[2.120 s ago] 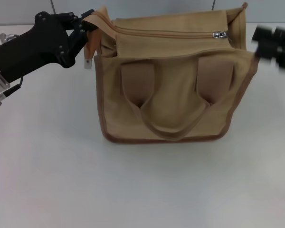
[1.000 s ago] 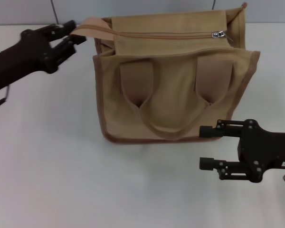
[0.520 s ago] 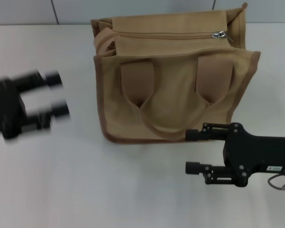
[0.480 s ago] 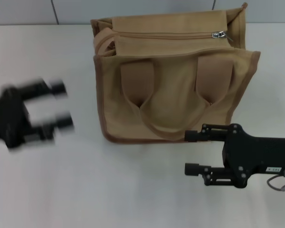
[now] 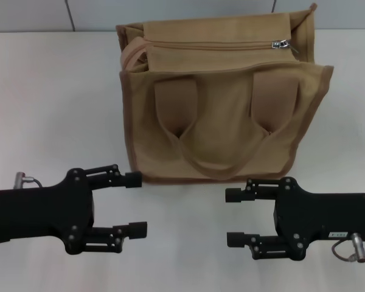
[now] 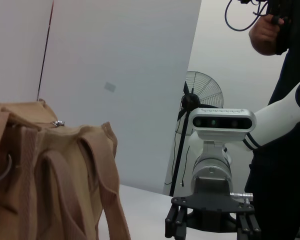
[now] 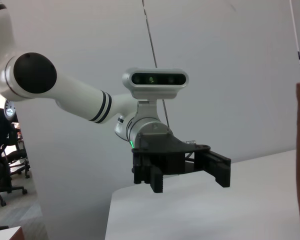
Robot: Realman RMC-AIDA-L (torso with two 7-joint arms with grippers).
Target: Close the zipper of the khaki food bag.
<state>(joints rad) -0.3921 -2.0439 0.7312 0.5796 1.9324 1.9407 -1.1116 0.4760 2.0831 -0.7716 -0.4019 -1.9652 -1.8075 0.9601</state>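
The left tool (image 5: 135,204) hangs low over the white counter (image 5: 61,91), in front of the khaki food bag's (image 5: 222,91) left bottom corner, its two black fingers spread wide apart and gripping nothing. The upper finger's tip lies just beside the bag's brown-piped bottom edge; whether it touches cannot be told. The right tool (image 5: 232,217) mirrors it on the other side — fingers released, parted, empty — in front of the bag's right bottom corner, with its upper finger near the lower edge of the bag. Both tools point inward toward each other, with bare counter between them.

From the right wrist view, the left tool (image 7: 190,172) shows across the counter with its dark fingers apart; from the left wrist view, the right tool (image 6: 212,220) shows below its wrist camera housing, beside the bag (image 6: 45,185).

The bag stands upright at the far middle of the counter, its wide looped handle (image 5: 222,131) hanging down the front face. The zipper (image 5: 213,44) runs along the top flap — its silver pull tab (image 5: 282,44) sits at the right end of the track, near the bag's right top corner.
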